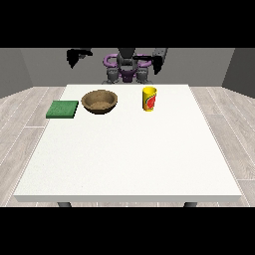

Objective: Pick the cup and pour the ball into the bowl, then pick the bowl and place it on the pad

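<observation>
1. Cup (149,98): yellow with a red mark, upright on the desk (129,164), far half, right of centre in the view. Well apart from the bowl (100,101).
2. Judged light and rigid, likely smooth-walled and prone to slipping. Best taken round the mid-wall from the side, below the rim, kept upright until over the bowl.
3. Ball: not visible; presumed inside the cup. Cannot confirm.
4. Bowl: brown, wide and shallow, upright, left of the cup in the view. Judged stiff and somewhat heavier than the cup. Rim pinch or side hold suggested; low wall offers little to grasp.
5. Pad (63,109): green, flat, at the desk's left edge in the view, just beside the bowl, not touching. Judged thin and stable as a landing place.
6. Robot hand at the view's right (158,63): raised above and behind the cup, clear of the desk, holding nothing. Finger posture: cannot tell.
7. Robot hand at the view's left (75,55): raised, well apart from all items, holding nothing. Finger posture: cannot tell.
8. Count: one cup, one bowl, one pad, two robot hands, one desk. Ball count unverified.
</observation>
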Action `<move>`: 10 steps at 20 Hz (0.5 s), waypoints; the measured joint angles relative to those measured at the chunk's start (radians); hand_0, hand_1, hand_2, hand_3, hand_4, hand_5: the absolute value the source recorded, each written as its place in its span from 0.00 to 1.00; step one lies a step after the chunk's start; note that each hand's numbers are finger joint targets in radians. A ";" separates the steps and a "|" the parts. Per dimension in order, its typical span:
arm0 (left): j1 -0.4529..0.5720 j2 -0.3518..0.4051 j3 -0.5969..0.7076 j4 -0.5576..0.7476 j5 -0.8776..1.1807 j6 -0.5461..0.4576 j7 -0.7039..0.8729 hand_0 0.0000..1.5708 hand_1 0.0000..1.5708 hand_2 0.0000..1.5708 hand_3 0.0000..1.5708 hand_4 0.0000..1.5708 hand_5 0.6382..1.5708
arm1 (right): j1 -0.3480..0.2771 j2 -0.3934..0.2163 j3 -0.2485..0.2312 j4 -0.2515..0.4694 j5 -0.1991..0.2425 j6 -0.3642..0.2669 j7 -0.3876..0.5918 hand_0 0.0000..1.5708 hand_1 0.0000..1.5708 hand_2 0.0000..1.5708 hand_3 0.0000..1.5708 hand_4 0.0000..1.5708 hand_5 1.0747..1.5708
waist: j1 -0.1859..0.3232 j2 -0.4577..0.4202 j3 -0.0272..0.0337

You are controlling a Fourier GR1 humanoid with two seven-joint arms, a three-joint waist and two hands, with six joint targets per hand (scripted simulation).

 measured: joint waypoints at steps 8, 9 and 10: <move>-0.139 0.021 0.106 0.211 0.003 0.007 -0.141 0.00 0.00 0.00 0.00 0.00 0.89 | -0.050 -0.062 -0.084 0.136 -0.023 0.092 -0.120 0.00 0.00 0.00 0.00 0.15 1.00 | -0.015 0.070 0.0003; -0.154 0.024 0.123 0.248 0.005 0.005 -0.164 0.00 0.00 0.00 0.00 0.00 0.88 | -0.051 -0.067 -0.088 0.146 -0.020 0.101 -0.130 0.00 0.00 0.00 0.00 0.17 1.00 | -0.021 0.077 0.0000; -0.174 0.033 0.146 0.283 0.011 0.001 -0.196 0.00 0.00 0.00 0.00 0.00 0.87 | -0.063 -0.075 -0.097 0.152 -0.026 0.109 -0.136 0.00 0.00 0.00 0.00 0.16 1.00 | -0.026 0.094 0.0001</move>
